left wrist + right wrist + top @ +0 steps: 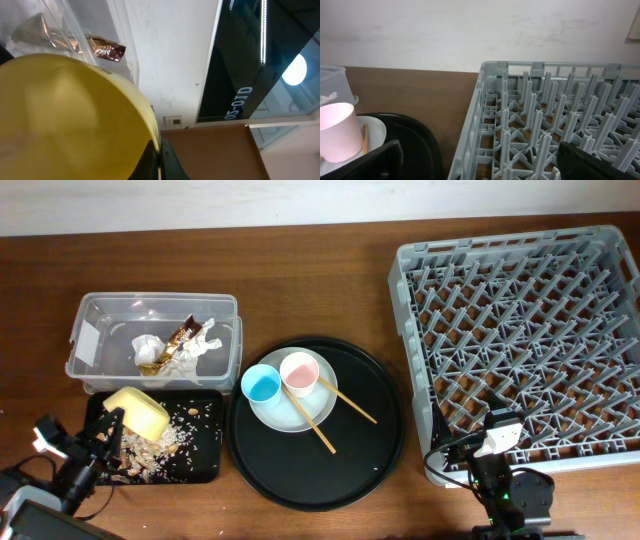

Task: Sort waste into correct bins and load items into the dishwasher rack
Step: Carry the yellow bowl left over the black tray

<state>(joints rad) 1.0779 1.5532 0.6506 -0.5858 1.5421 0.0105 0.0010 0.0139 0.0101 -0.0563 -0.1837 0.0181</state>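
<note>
My left gripper is shut on the rim of the yellow bowl, tipped on its side over the shallow black tray. The bowl fills the left wrist view, with the fingers pinching its rim. Beige food scraps lie in the black tray. The clear tub holds the white napkin and gold-brown wrapper. The blue cup and pink cup stand on the pale plate with the chopsticks. My right gripper is open at the grey rack's front-left corner.
The large round black tray holds the plate and cups between the bins and the rack. In the right wrist view the rack's left wall lies between my open fingers, with the pink cup at the left.
</note>
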